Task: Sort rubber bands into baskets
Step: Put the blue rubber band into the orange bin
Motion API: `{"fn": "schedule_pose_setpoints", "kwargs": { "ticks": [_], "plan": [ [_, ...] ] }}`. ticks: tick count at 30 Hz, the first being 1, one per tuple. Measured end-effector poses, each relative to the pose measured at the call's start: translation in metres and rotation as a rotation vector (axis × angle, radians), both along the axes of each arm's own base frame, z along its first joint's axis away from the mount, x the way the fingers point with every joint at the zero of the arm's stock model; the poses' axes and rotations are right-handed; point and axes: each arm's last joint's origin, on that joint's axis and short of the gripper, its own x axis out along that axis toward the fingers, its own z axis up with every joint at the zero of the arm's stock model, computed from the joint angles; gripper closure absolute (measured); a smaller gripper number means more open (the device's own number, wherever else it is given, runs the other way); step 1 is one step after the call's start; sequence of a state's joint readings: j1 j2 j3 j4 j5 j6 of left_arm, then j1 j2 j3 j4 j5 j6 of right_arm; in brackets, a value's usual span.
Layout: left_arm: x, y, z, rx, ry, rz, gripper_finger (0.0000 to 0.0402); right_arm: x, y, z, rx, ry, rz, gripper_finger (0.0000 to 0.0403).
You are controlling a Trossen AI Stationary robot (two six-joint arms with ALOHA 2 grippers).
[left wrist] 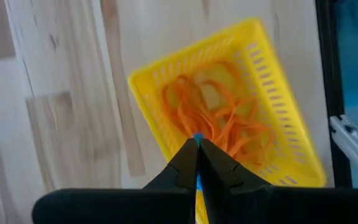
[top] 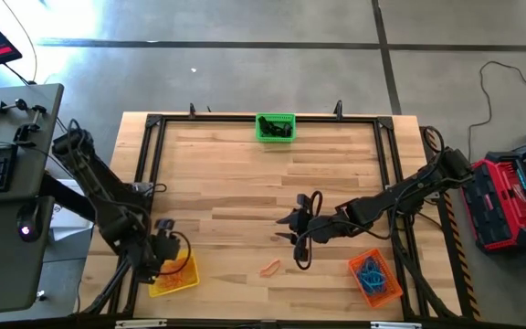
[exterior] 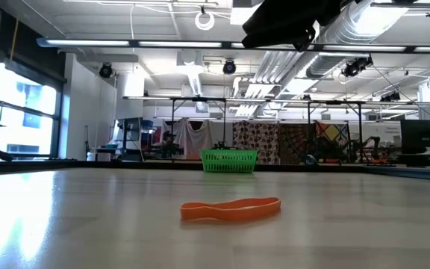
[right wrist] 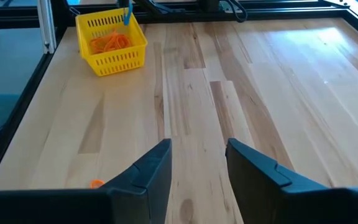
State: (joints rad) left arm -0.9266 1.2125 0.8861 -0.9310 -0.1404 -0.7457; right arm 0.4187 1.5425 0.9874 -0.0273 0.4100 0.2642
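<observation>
The left claw hangs directly over the yellow basket at the near left corner of the tabletop, its 2 fingers clenched tip to tip. In the left wrist view a sliver of blue shows between the fingertips; what it is cannot be made out. The yellow basket holds a tangle of orange rubber bands.

The right claw sits above the middle of the tabletop, pointing toward the left arm, with its fingers released and a clear gap between them. Nothing is between them; only bare wood shows through the gap in the right wrist view.

1 loose orange rubber band lies flat on the wood near the front edge, just in front of the right claw and between the yellow basket and the orange basket. The low view shows it as a flattened loop resting on the surface.

The orange basket stands at the near right, holding blue rubber bands. The green basket stands at the far edge, centred, with black rubber bands inside.
</observation>
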Motion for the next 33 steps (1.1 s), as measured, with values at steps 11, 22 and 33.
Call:
{"fn": "schedule_pose_setpoints", "kwargs": {
  "ticks": [11, 22, 33],
  "plan": [
    [-0.005, -0.014, -0.026, -0.081, 0.032, -0.007, 0.0401, -0.001, 0.000, -0.001, -0.007, 0.014, -0.001, 0.0263],
    [0.002, -0.029, -0.062, -0.007, 0.166, -0.050, 0.0401, -0.001, -0.001, -0.002, -0.017, 0.026, -0.004, 0.0263],
    [0.018, -0.034, -0.021, -0.056, 0.064, -0.031, 0.0401, -0.002, -0.001, -0.003, -0.014, 0.033, -0.008, 0.0263]
  ]
}}
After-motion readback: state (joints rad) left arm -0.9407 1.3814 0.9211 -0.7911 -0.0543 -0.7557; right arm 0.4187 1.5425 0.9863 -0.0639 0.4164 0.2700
